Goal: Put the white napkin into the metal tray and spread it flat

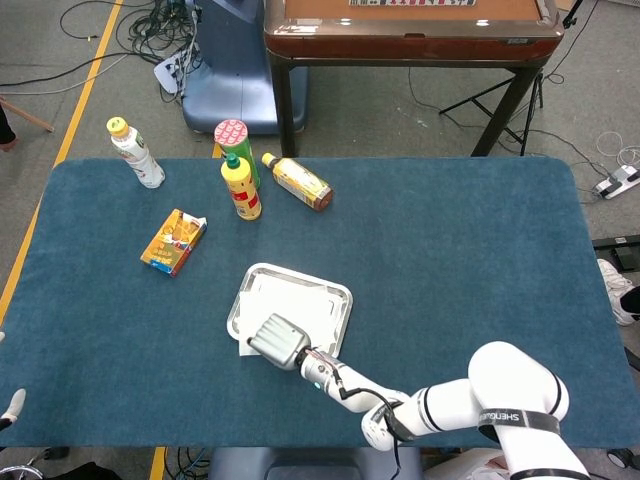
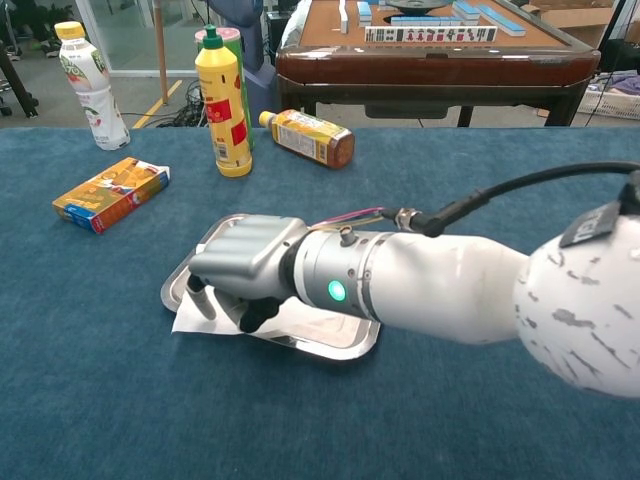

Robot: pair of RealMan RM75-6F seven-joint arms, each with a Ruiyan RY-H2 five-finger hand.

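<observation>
Blue felt table [image 1: 450, 250], right hand [image 2: 245, 265] moving over the metal tray [image 2: 335, 340].
White napkin [image 2: 205, 318] lies mostly in the tray, one corner spilling over the near-left rim onto the felt; the hand's fingers [image 2: 200, 298] curl down onto it, can't tell if they're actually pinching it. Yellow bottle [image 2: 223, 100], brown bottle [image 2: 310, 138] and orange box [image 2: 110, 192] sit behind. Left hand [image 1: 8, 405] barely peeks in at the edge, pose unclear.

Lab: floor cables [image 1: 150, 30], taped line [image 1: 75, 120], mahjong table [image 1: 410, 25].

Shiny metal tray [image 2: 345, 345]; matt white paper napkin [image 2: 195, 318]; rough blue cloth table [image 2: 100, 400]; grey metallic robot hand [image 2: 245, 268].
</observation>
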